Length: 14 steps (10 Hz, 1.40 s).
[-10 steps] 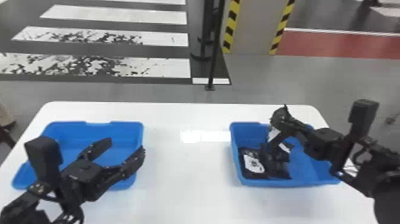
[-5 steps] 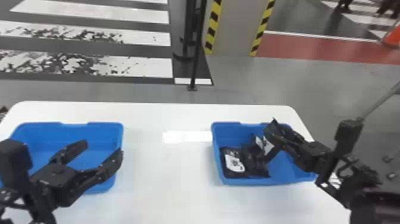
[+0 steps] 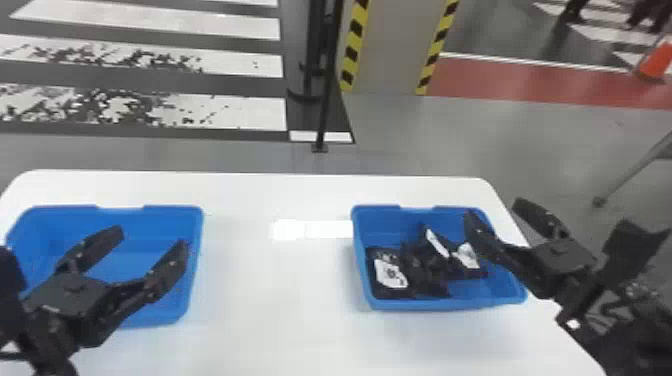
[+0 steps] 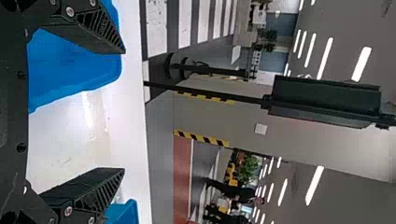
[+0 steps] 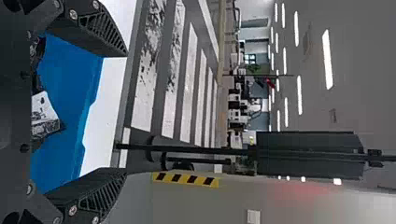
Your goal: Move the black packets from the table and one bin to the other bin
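Reference point: the packet bin (image 3: 422, 304), blue, on the white counter (image 3: 280, 310). Entries run left to right.

1. Other bin (image 3: 196, 235): blue, on the counter, well apart from the packet bin, to its left.

2. Left gripper (image 3: 150, 240): over the other bin, left of the packet bin. Fingers open, spread wide. Left wrist view agrees; white counter and blue plastic visible in the gap between them.

3. Crosswalk stripes (image 3: 225, 112): on the floor, beyond the counter, left of the packet bin.

4. Black post (image 3: 326, 110): upright on the floor past the counter's far edge, behind the packet bin and to its left.

5. Black packets, all seen inside the packet bin. One with a white label (image 3: 391, 274) lies by its left wall; dark, crumpled ones (image 3: 427, 280) are heaped against that one, toward the middle; another white-labelled one (image 3: 467, 255) is right of the heap. Exact count: cannot tell, they overlap.

6. Right gripper (image 3: 494, 209): at the right side of the packet bin, one finger above its interior, the other out past its right wall. Fingers open. Right wrist view shows blue plastic and part of a labelled packet near the finger bases.

7. Orange cone (image 3: 654, 62): on the floor, far behind the packet bin and to its right.
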### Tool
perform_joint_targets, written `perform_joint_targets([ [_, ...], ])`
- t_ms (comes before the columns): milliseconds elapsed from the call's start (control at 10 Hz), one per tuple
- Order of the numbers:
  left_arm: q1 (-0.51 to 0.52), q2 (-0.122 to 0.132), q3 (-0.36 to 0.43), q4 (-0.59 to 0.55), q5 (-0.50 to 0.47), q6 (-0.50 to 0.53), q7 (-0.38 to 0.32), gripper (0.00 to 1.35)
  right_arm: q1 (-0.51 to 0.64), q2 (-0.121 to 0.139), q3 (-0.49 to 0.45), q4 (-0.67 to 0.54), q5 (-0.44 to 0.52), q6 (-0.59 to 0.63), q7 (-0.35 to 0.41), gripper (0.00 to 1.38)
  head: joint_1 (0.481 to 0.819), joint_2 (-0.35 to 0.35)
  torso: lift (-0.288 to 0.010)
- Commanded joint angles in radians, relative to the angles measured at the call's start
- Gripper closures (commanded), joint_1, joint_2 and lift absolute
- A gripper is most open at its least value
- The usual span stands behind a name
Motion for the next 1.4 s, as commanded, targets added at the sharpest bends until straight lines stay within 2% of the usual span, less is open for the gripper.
perform_joint_targets([
  [0,0.046,-0.021,0.023,-0.031,0.0,-0.092,0.031,0.14,0.068,0.019,-0.016,-0.056,-0.007,-0.009,-0.001,0.14,0.695,-0.193,-0.11],
  [100,0.071,-0.029,0.041,-0.043,-0.016,-0.158,0.054,0.14,0.105,0.025,-0.014,-0.088,-0.009,-0.011,-0.001,0.14,0.695,-0.182,-0.11],
  [300,0.125,-0.029,0.041,-0.046,-0.012,-0.268,0.114,0.14,0.166,0.054,-0.012,-0.11,-0.015,-0.129,-0.018,0.14,0.695,-0.138,-0.11],
  [500,0.23,-0.029,-0.001,-0.046,-0.01,-0.435,0.247,0.14,0.227,0.086,0.008,-0.112,-0.021,-0.237,-0.062,0.14,0.695,-0.12,-0.11],
  [600,0.264,-0.029,-0.003,-0.046,0.002,-0.489,0.275,0.15,0.277,0.092,0.036,-0.125,-0.049,-0.281,-0.102,0.14,0.695,-0.114,-0.11],
  [800,0.314,-0.029,-0.001,-0.095,0.014,-0.516,0.298,0.15,0.34,0.095,0.056,-0.201,-0.037,-0.286,-0.131,0.14,0.695,-0.096,-0.11],
  [1100,0.387,-0.029,0.009,-0.203,0.008,-0.455,0.31,0.15,0.375,0.092,0.068,-0.282,-0.013,-0.21,-0.139,0.14,0.695,-0.066,-0.11],
  [1300,0.387,-0.029,0.009,-0.205,-0.01,-0.453,0.325,0.15,0.372,0.084,0.096,-0.294,-0.009,-0.188,-0.145,0.14,0.695,-0.042,-0.11],
])
